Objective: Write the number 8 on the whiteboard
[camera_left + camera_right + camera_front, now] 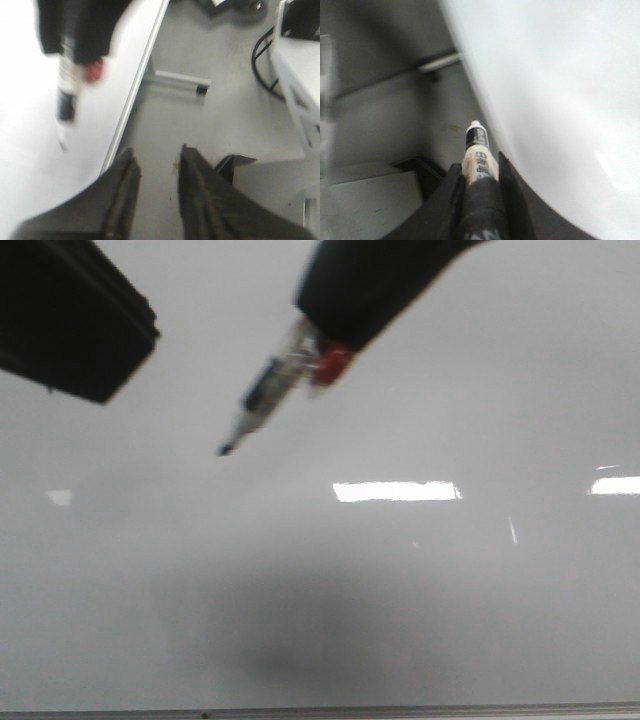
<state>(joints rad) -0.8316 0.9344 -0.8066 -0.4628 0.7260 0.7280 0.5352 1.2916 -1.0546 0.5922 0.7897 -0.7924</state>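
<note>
**Pen up, no 8 on the board yet**

The right gripper (479, 172) is clamped tight on a marker pen (262, 398). In the front view the pen tip (226, 449) points down and to the left over the whiteboard (420, 590), w/ a dark shadow under it. I can't tell if the tip touches the board; it looks a bit apart. No black line shows anywhere, so the number 8 is not drawn yet.

The left gripper (157, 167) has its fingers apart w/ nothing in between. It hangs in the air over the board, tilted toward the edge.

The pen looks light, stiff and smooth, so prob. a bit slippery. Best held round the middle of the barrel, as now. The board is hard, flat and shiny, so push soft.
</note>
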